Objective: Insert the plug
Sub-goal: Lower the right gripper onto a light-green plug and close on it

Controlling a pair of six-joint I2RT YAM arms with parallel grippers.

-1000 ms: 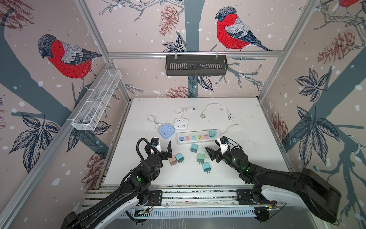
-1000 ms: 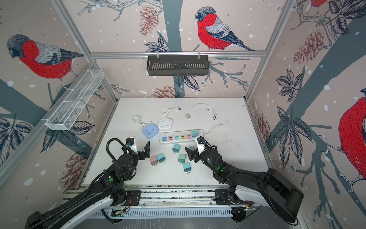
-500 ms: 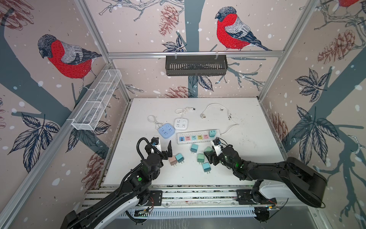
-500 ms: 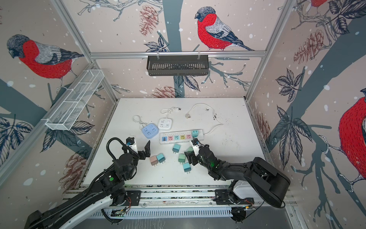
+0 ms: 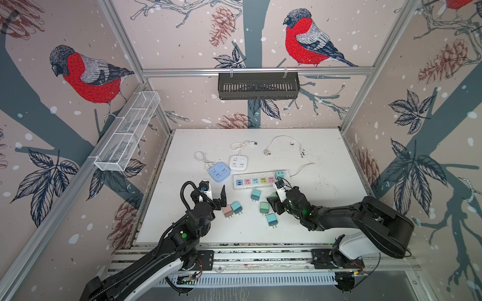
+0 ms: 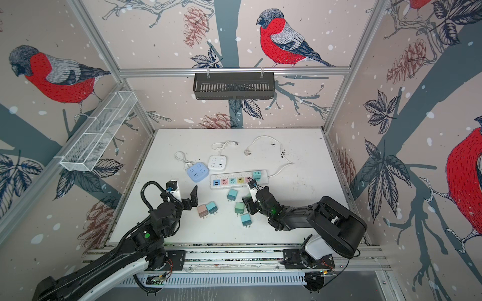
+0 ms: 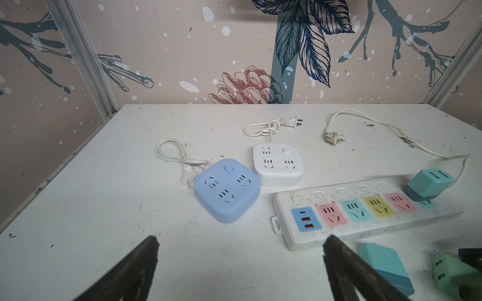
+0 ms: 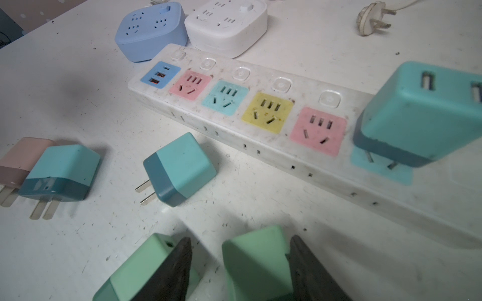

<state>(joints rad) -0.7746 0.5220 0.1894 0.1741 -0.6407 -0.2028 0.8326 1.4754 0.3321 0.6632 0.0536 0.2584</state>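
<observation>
Both arms stretch forward, elbows low: the left gripper (image 5: 216, 192) stands level with its jaws spread wide, well apart from the right gripper (image 5: 274, 199), which tilts downward from a bent wrist, its jaws narrower but not closed.

My left arm (image 5: 167, 250) and right arm (image 5: 339, 212) are matte black, white-shelled near the bases; each shows a green light (image 5: 184, 235); ribbed black cable (image 5: 182, 194) loops behind my left gripper (image 5: 215, 189).

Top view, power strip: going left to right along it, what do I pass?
Blue USB panel → pink socket → teal socket → yellow socket → second pink socket → teal adapter in the last socket.
</observation>
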